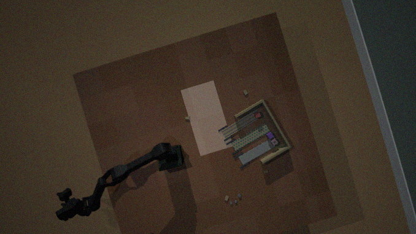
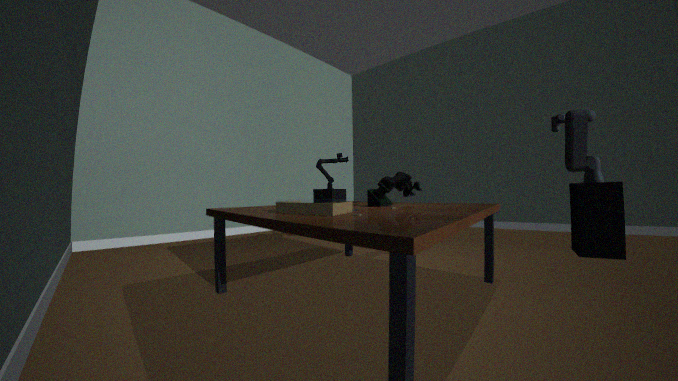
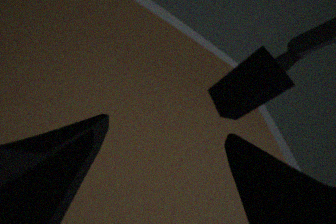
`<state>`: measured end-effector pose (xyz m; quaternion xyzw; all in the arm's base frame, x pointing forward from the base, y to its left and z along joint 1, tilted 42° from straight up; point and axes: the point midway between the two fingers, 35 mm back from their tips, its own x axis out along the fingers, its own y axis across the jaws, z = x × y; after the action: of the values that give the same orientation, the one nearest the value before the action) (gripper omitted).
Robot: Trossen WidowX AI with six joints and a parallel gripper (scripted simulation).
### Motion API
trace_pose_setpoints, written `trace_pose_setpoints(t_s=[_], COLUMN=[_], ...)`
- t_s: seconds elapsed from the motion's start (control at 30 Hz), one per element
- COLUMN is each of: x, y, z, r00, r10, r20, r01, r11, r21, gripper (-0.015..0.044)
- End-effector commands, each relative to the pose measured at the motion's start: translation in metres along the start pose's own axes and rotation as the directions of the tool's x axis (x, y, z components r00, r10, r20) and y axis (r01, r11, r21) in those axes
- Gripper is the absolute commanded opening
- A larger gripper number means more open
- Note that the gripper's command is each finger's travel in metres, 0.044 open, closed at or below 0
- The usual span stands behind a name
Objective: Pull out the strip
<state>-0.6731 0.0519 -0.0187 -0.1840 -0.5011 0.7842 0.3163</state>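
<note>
My gripper (image 3: 169,130) is open and empty, its two dark fingers apart over the floor. In the top view my arm stretches to the lower left, far from the strips. A striped strip (image 1: 238,127), a green dotted strip (image 1: 250,137) and a plain grey-blue strip (image 1: 255,153) lie side by side. A red cube (image 1: 258,115) is at the striped strip's far end. A purple cube (image 1: 270,135) is near the dotted strip's far end. A pale pink cube (image 1: 273,141), apparently with a dark mark, is at the plain strip's far end. The exact contacts are too small to tell.
A tan wall (image 1: 277,124) (image 2: 312,208) encloses the strips' far ends on three sides. Dark rails run beside the strips. A pale rectangle (image 1: 202,118) lies on the table (image 1: 138,102). Small blocks lie around, including one tan block (image 1: 245,92). Other robots stand beyond the table.
</note>
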Motion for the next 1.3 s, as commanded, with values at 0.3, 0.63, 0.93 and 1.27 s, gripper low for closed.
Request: trace_pose_setpoints(t_s=[0.3,0.63,0.93,1.27], x=[-0.088,-0.243,-0.403,-0.583], y=[0.020,0.033,0.026,-0.003], z=[0.106,0.208,0.253,0.246], r00=[0.947,0.727,0.417,0.008], r10=[0.176,0.397,0.554,0.660], r20=[0.267,0.560,0.721,0.751], r01=[-0.193,-0.472,-0.683,-0.804], r11=[0.980,0.882,0.714,0.451], r21=[0.038,-0.012,-0.155,-0.388], gripper=[0.0400,0.0400,0.0400,0.0400])
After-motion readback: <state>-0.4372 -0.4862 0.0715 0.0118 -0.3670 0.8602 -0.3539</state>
